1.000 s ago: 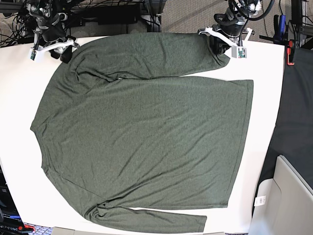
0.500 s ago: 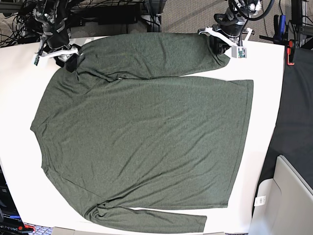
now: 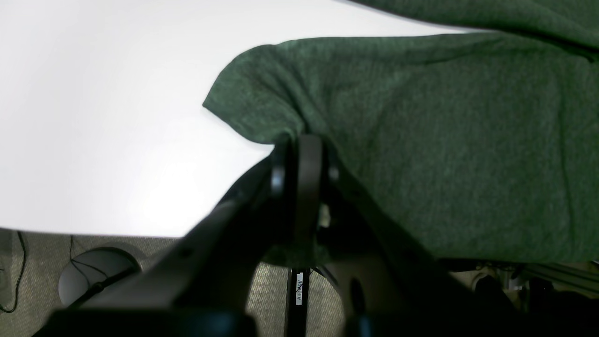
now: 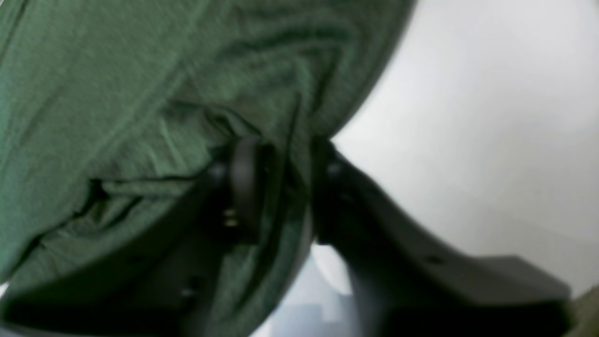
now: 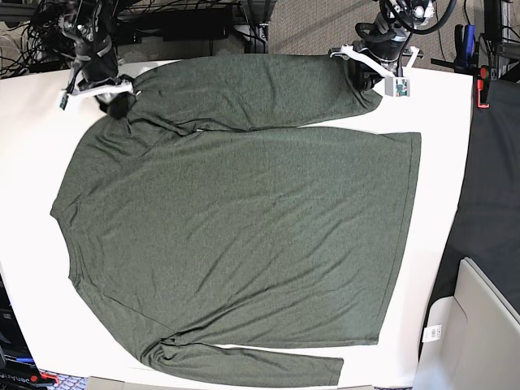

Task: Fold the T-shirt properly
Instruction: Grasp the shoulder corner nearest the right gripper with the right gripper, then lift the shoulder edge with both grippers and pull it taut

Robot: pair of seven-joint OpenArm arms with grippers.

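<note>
The dark olive T-shirt (image 5: 244, 219) lies spread flat on the white table (image 5: 439, 203), with one long sleeve folded across its top and the other along its bottom edge. My left gripper (image 5: 367, 80) is at the top right, shut on the cuff end of the upper sleeve. In the left wrist view the gripper (image 3: 302, 150) pinches the fabric (image 3: 444, 140) at the table's edge. My right gripper (image 5: 120, 104) is at the top left shoulder. In the blurred right wrist view the gripper (image 4: 283, 159) has bunched fabric (image 4: 140, 93) between its fingers.
A dark surface (image 5: 491, 187) borders the table on the right, with a grey bin (image 5: 479, 325) at the lower right. Cables and arm bases (image 5: 203, 20) crowd the back edge. The shirt's lower sleeve reaches the table's front edge.
My right gripper has moved right and inward from the table's top left onto the shirt's shoulder and is closing on the fabric. The left gripper and the shirt body have not moved.
</note>
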